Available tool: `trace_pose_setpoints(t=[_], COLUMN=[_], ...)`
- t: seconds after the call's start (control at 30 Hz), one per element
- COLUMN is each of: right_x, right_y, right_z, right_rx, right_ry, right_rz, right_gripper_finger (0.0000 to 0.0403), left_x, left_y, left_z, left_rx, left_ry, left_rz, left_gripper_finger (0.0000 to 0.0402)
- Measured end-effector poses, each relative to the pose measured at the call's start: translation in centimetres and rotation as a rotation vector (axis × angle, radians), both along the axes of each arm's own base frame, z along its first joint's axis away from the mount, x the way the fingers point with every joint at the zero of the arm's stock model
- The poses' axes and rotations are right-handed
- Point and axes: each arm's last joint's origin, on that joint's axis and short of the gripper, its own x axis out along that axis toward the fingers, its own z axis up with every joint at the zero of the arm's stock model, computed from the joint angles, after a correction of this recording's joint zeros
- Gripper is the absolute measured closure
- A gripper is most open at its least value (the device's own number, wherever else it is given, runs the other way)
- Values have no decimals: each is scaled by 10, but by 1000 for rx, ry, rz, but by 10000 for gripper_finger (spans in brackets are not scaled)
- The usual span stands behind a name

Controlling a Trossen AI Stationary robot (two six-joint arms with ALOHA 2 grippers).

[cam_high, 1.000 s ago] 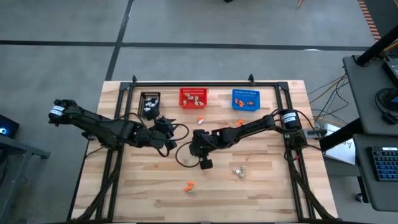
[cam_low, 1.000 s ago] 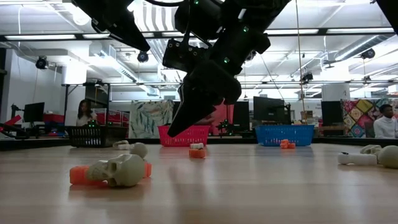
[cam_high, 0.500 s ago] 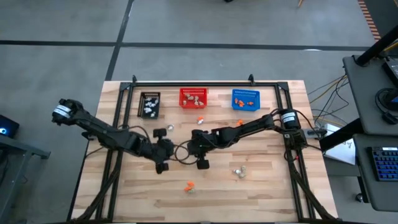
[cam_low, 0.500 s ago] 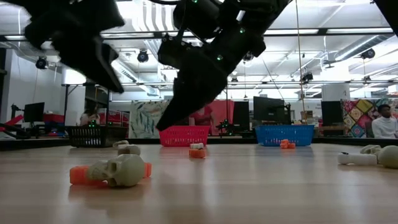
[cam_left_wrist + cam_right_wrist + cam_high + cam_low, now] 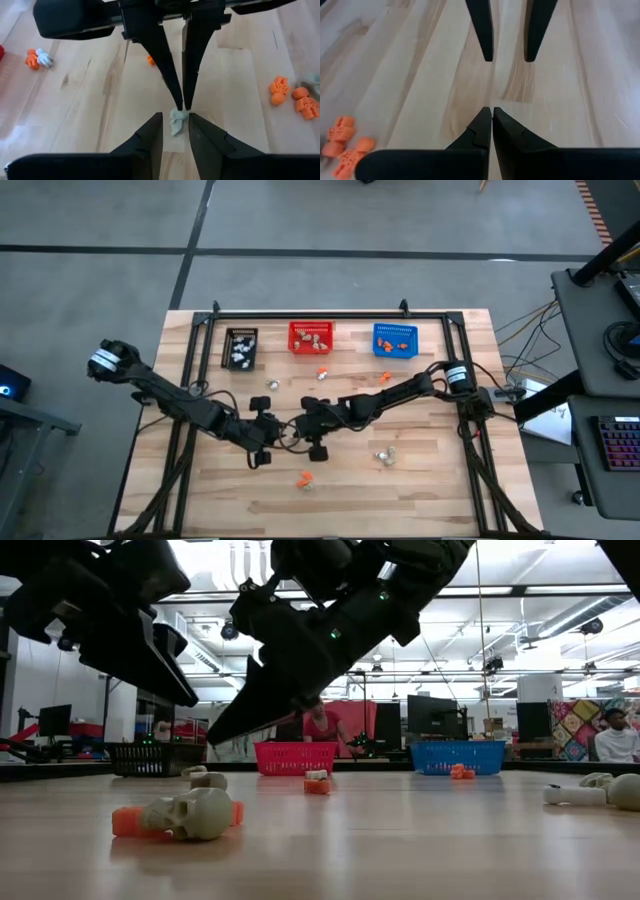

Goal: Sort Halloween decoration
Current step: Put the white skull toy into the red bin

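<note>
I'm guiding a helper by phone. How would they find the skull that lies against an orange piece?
On the wooden table, look to the side farthest from the three baskets. There a beige-grey skull lies against a bright orange piece. The other beige-grey pieces, toward the right arm's side, have no orange beside them.

Two dark arms meeting tip to tip over the middle of the table

The left arm reaches in from the left edge, its dark two-finger left gripper (image 5: 266, 429) parted a little; the right arm stretches from the right side, its dark two-finger right gripper (image 5: 303, 423) pressed shut, the tips facing the left gripper's fingers (image 5: 152, 131) closely, both raised above the tabletop.
</note>
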Motion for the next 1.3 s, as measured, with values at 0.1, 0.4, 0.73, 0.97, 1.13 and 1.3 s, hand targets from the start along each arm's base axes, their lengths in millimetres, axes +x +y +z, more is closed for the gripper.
trace_pose_setpoints(t=[0.1,0.4,0.73,0.97,1.13,1.3], right_x=[0,0,-2,4,5,5], right_y=[1,-1,-1,1,-1,-2], right_z=[0,0,-5,-38,-45,-45], right_rx=[4,26,55,60,70,50], right_ry=[-3,1,19,32,42,39], right_rz=[-1,-79,-130,-133,-146,-132], right_gripper_finger=[385,257,183,194,215,271], left_x=[0,0,0,0,0,-2], left_y=[0,0,0,0,0,0], left_z=[1,1,1,1,1,-1], left_rx=[3,6,4,-3,-5,0], left_ry=[5,9,9,11,13,31], left_rz=[-1,-2,0,8,10,14], left_gripper_finger=[326,326,326,326,326,326])
